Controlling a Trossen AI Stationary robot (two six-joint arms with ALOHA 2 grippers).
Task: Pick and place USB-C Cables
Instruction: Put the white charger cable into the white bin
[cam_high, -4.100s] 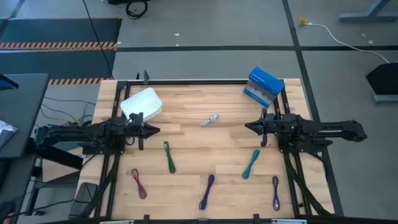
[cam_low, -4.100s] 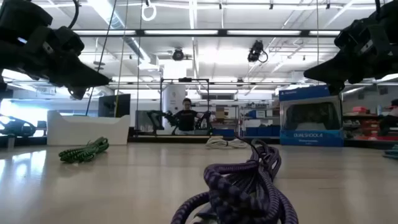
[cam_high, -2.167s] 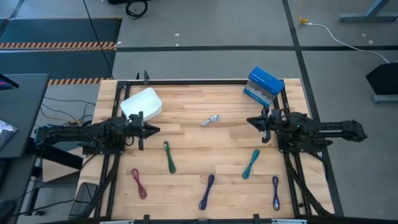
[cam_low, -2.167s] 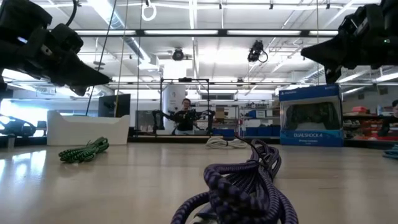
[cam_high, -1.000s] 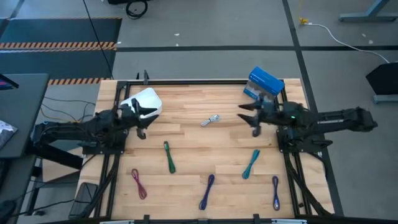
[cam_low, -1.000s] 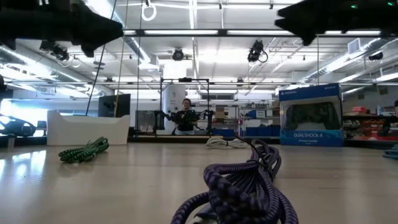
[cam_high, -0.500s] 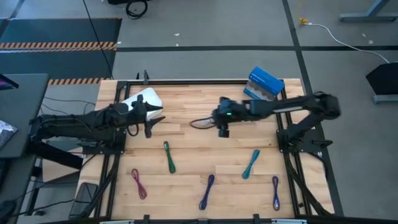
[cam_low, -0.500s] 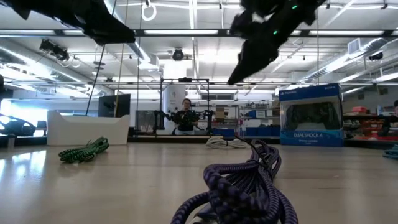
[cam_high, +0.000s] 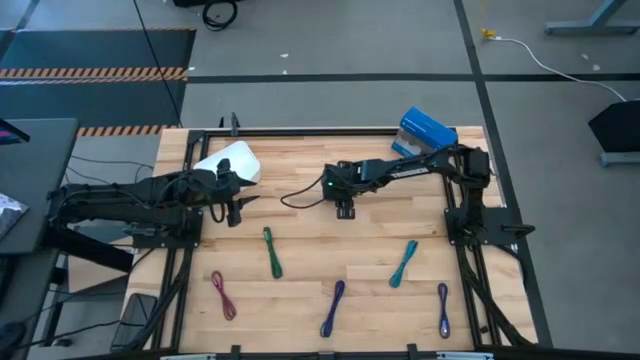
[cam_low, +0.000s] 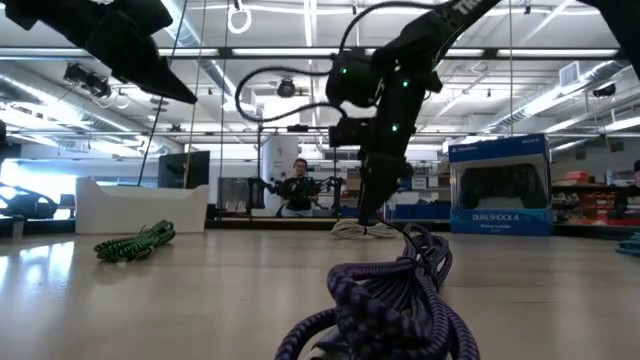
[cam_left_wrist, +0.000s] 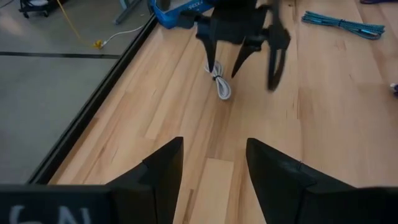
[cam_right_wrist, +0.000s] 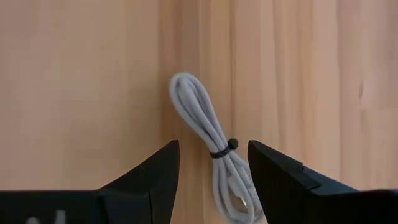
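Your right pincer (cam_right_wrist: 208, 163) hangs with jaws wide over the whitish cable (cam_right_wrist: 211, 149), which lies flat near the middle of the table (cam_high: 300, 250), toward its far edge. Lower straight so the tied waist sits between the fingers, then close. Around it the wood is bare; the blue box (cam_high: 426, 138) stands well apart. The left pincer (cam_left_wrist: 211, 163) waits open near the white tray (cam_high: 236, 160)
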